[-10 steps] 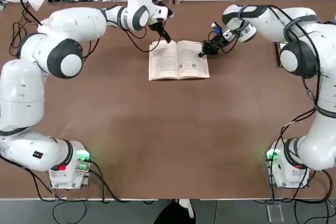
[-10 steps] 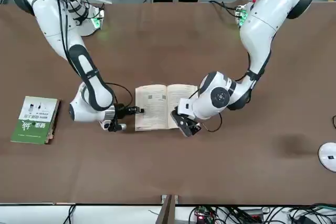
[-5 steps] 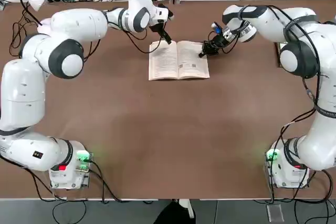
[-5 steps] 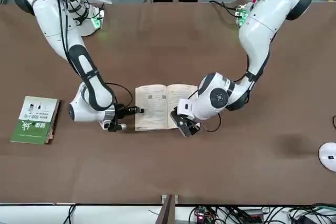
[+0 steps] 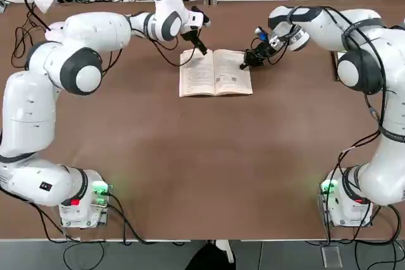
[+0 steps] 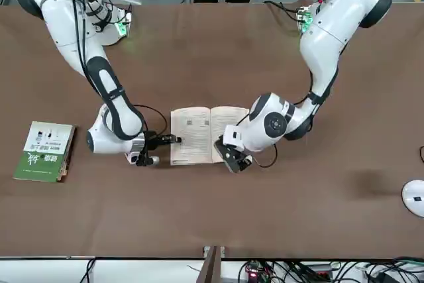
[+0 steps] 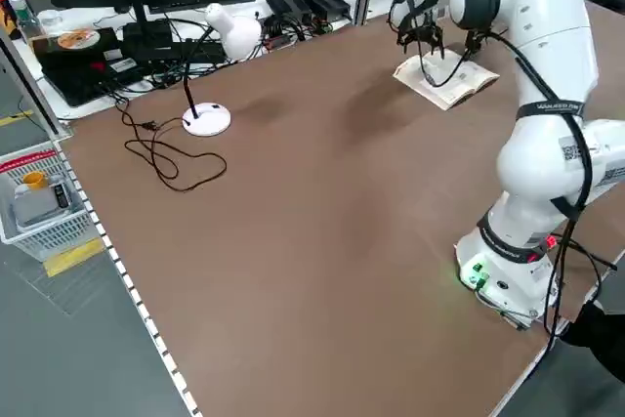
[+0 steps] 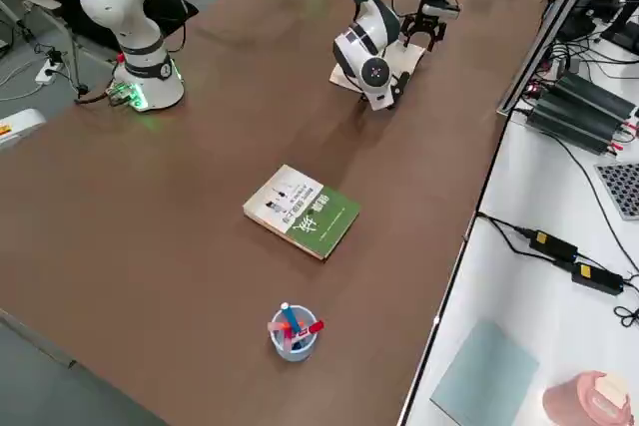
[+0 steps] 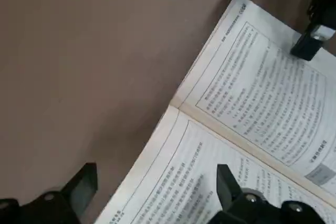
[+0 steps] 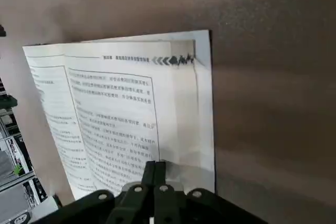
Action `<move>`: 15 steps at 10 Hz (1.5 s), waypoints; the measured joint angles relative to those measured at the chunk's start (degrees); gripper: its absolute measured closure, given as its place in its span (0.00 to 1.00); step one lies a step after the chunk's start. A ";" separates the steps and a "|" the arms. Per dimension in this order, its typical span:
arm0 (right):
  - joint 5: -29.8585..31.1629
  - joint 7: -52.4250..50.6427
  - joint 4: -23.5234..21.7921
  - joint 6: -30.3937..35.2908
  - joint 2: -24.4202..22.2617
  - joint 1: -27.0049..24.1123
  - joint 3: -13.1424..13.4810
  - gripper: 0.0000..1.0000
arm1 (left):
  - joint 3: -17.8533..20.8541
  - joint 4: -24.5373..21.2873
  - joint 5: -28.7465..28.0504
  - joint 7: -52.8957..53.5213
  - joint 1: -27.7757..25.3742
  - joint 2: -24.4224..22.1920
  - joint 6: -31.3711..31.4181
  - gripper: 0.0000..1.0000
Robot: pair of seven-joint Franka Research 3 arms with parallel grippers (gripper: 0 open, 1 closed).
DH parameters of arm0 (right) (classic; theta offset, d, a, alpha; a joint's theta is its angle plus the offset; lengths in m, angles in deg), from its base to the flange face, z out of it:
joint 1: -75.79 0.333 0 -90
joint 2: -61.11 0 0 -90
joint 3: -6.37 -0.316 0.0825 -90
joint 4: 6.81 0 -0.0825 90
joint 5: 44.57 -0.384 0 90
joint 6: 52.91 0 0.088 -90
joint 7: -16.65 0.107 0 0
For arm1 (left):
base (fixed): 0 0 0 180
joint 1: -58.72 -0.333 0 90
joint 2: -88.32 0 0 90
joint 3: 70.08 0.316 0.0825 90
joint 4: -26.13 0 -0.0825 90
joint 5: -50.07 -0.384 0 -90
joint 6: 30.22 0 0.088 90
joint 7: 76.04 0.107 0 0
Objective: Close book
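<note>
The book [image 5: 215,73] lies open and flat at the far middle of the table, cream text pages up. My left gripper [image 5: 201,49] hovers at the far edge of the book's left page. In the left wrist view it [image 9: 155,182] is open, and the page's edge runs between its fingers [image 9: 84,184]. My right gripper [image 5: 243,64] is shut, its tips down on the right page near the outer far corner [image 10: 155,167]. From the front, the book [image 6: 199,134] sits between the right gripper [image 6: 165,140] and the left gripper [image 6: 232,158].
A green-and-white book [image 6: 45,150] lies on the robot's right side of the table, with a cup of pens [image 8: 292,331] beyond it near the corner. A white desk lamp [image 7: 210,116] stands on the robot's left side. Cables and equipment line the far edge.
The left arm's wrist has shifted slightly near the book's far edge. The book and the right gripper have not moved.
</note>
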 joint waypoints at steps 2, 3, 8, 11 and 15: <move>0.01 -0.11 -0.03 -0.12 0.00 0.00 0.04 0.99 | -0.08 0.64 4.25 4.44 -0.60 1.02 0.15 0.00; 0.01 -0.17 -0.05 -0.21 0.00 0.01 0.04 0.99 | -0.09 0.87 7.08 7.46 -0.99 1.45 0.18 0.00; 0.02 -0.33 -0.08 -0.36 0.00 0.01 0.09 0.99 | -0.25 1.13 11.52 12.59 -2.67 1.95 0.24 0.00; 0.02 -0.39 -0.08 -0.36 0.00 0.01 0.10 0.99 | -0.32 1.17 13.96 12.67 -2.75 1.99 0.24 0.00; 0.02 -0.44 -0.08 -0.36 0.00 0.01 0.10 0.99 | -0.41 1.17 17.24 13.77 -3.14 2.81 0.19 0.00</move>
